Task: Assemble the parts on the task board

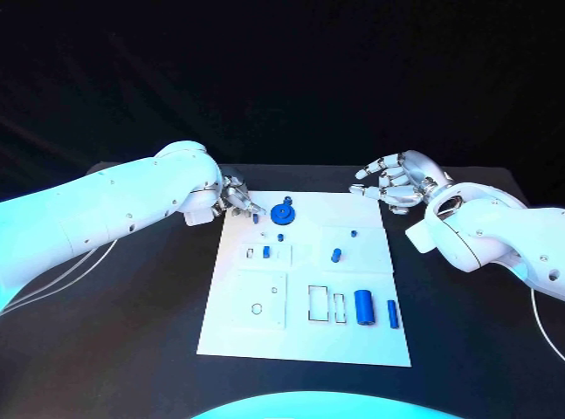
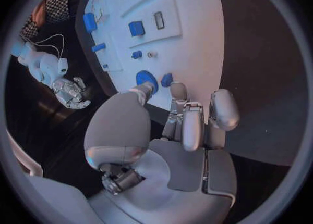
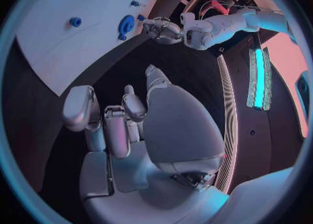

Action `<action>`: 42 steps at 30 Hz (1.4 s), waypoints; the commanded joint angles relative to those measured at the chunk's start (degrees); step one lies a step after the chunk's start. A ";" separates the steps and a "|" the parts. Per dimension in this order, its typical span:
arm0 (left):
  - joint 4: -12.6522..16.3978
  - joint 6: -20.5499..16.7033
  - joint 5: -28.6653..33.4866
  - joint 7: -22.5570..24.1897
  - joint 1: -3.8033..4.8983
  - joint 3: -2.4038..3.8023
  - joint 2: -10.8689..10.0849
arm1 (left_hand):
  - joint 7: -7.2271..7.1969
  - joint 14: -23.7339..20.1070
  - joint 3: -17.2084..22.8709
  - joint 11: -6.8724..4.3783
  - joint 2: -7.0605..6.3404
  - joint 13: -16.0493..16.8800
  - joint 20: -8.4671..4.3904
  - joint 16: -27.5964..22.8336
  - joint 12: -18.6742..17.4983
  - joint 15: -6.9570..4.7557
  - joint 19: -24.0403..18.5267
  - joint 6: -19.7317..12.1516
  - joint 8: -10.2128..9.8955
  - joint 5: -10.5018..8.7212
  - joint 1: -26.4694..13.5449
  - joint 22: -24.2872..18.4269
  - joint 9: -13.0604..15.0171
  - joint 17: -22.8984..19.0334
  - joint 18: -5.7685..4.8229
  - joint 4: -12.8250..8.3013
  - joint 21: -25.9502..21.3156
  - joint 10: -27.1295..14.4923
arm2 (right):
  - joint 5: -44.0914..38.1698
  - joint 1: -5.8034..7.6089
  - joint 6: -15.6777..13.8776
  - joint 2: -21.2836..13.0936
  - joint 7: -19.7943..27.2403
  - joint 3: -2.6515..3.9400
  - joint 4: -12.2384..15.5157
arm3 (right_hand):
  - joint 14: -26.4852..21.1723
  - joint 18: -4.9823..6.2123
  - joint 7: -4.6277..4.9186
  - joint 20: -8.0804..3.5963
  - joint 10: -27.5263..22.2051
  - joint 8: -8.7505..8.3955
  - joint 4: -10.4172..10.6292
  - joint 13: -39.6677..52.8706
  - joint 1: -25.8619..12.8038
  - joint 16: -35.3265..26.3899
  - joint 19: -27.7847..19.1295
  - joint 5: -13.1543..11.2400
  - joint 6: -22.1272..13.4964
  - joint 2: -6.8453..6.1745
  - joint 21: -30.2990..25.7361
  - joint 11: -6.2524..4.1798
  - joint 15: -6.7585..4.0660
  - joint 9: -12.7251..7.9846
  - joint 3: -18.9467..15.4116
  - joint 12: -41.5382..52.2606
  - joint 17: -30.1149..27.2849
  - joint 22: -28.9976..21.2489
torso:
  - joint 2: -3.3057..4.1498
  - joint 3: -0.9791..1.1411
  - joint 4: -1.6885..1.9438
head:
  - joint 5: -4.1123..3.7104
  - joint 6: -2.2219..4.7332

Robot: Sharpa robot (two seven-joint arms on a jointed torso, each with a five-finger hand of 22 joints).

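The white task board (image 1: 307, 336) lies in the middle of the black table. A round blue part (image 1: 282, 214) stands near its far edge, with a small blue piece (image 1: 256, 218) just to its left. My left hand (image 1: 236, 199) hovers at the board's far left corner, holding nothing; its fingertips (image 2: 178, 90) end close to the round part (image 2: 146, 81) and the small piece (image 2: 167, 79). My right hand (image 1: 393, 182) hangs off the far right corner, fingers loosely curled and apart, holding nothing (image 3: 124, 125).
More blue pieces sit on the board: two small ones (image 1: 265, 251) left of centre, two (image 1: 336, 255) right of centre, a thick cylinder (image 1: 364, 307) and a thin one (image 1: 392, 312) near the right edge. Several empty slots (image 1: 319, 302) show nearby.
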 commanded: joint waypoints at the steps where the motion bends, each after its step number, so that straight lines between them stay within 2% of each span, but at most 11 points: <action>1: -0.51 1.37 1.10 0.84 0.04 -0.09 0.41 | -0.03 3.45 0.37 0.38 0.37 0.07 0.35 0.05 0.24 0.42 -0.06 0.50 -0.17 -0.04 0.31 0.09 -0.08 7.21 0.47 0.04 -0.18 0.03 | -0.03 -0.03 0.20 0.07 0.60 0.01 -0.02 | 3.76 0.85 -0.01 -0.07 -0.24 0.11 -0.08 -0.03 -0.51 -0.31 -0.50 0.32 0.26 0.20 -0.29 -0.26 -0.22 -0.08 0.31 -0.30 5.48 -0.05 | 0.01 -0.03 -0.10 | 0.05 -0.05; 11: -1.97 1.01 1.89 1.03 -0.01 -0.39 1.31 | -0.11 3.50 1.67 0.29 1.35 0.28 0.44 0.20 0.78 0.37 0.04 1.19 -0.50 -0.03 1.56 0.32 -0.78 7.41 0.46 -0.03 -0.07 0.04 | -0.03 -0.03 0.19 0.10 0.64 0.01 0.03 | 3.76 0.85 -0.01 -0.07 -0.24 0.11 -0.08 -0.03 -0.51 -0.31 -0.50 0.32 0.26 0.20 -0.29 -0.26 -0.22 -0.08 0.31 -0.30 5.48 -0.05 | 0.00 -0.04 0.00 | -0.07 -0.15; 17: -2.60 0.27 2.27 0.95 -0.03 -0.43 1.60 | -0.24 3.56 3.80 0.18 2.31 0.32 0.42 0.33 1.18 0.28 0.18 1.70 -0.73 -0.11 3.18 0.59 -1.37 7.58 0.42 -0.08 0.06 0.01 | -0.03 -0.03 0.21 0.10 0.63 0.01 0.05 | 3.76 0.85 -0.01 -0.07 -0.24 0.11 -0.08 -0.03 -0.51 -0.31 -0.50 0.32 0.26 0.20 -0.29 -0.26 -0.22 -0.08 0.31 -0.30 5.48 -0.05 | -0.02 -0.04 -0.05 | -0.04 -0.22; 25: -2.92 1.01 2.65 1.04 -0.03 -0.45 1.77 | -0.60 3.64 5.86 -0.12 2.12 0.44 0.32 0.46 1.56 0.04 0.33 2.47 -0.24 -0.16 5.10 0.87 -1.43 7.76 0.38 -0.28 0.20 0.15 | -0.03 -0.03 0.23 0.11 0.63 0.01 0.05 | 3.76 0.85 -0.01 -0.07 -0.24 0.11 -0.08 -0.03 -0.51 -0.31 -0.50 0.32 0.26 0.20 -0.29 -0.26 -0.22 -0.08 0.31 -0.30 5.48 -0.05 | -0.08 0.00 0.01 | -0.11 -0.41; 31: -2.98 2.12 2.74 1.14 -0.03 -0.51 1.74 | -1.38 3.80 8.49 -0.77 1.51 0.55 0.04 0.72 1.92 -0.50 0.39 3.47 1.26 -0.30 8.22 1.07 -0.66 8.21 0.36 -0.91 0.26 0.48 | -0.03 -0.03 0.27 0.10 0.63 0.01 0.05 | 3.76 0.87 -0.01 -0.08 -0.18 0.09 -0.09 0.03 -0.50 -0.36 -0.54 0.42 0.26 0.24 -0.45 -0.26 -0.23 -0.13 0.47 -0.24 5.45 -0.10 | -0.08 0.03 -0.02 | -0.09 -0.50; 39: -2.92 2.11 2.87 1.27 -0.03 -0.55 1.56 | -1.85 4.00 10.80 -1.23 1.06 0.65 -0.30 1.04 2.12 -0.90 0.59 3.75 2.20 -0.49 10.14 1.41 -0.02 8.78 0.30 -1.12 0.41 1.06 | -0.03 -0.03 0.25 0.11 0.64 0.01 0.02 | 3.76 0.87 -0.01 -0.08 -0.18 0.09 -0.09 0.03 -0.50 -0.36 -0.54 0.42 0.26 0.24 -0.45 -0.26 -0.23 -0.13 0.47 -0.24 5.45 -0.10 | -0.07 -0.01 -0.01 | -0.04 -0.56; 42: -2.86 1.86 2.90 1.32 -0.03 -0.55 1.44 | -1.98 4.07 13.06 -1.39 1.06 0.53 -0.51 1.16 2.04 -1.08 0.77 3.57 2.51 -0.49 11.50 1.69 0.29 9.00 0.24 -1.71 0.54 1.35 | -0.03 -0.03 0.23 0.12 0.65 0.01 0.02 | 3.76 0.87 -0.01 -0.08 -0.18 0.09 -0.09 0.03 -0.50 -0.36 -0.54 0.42 0.26 0.24 -0.45 -0.26 -0.23 -0.13 0.47 -0.24 5.45 -0.10 | -0.04 -0.01 0.01 | -0.06 -0.55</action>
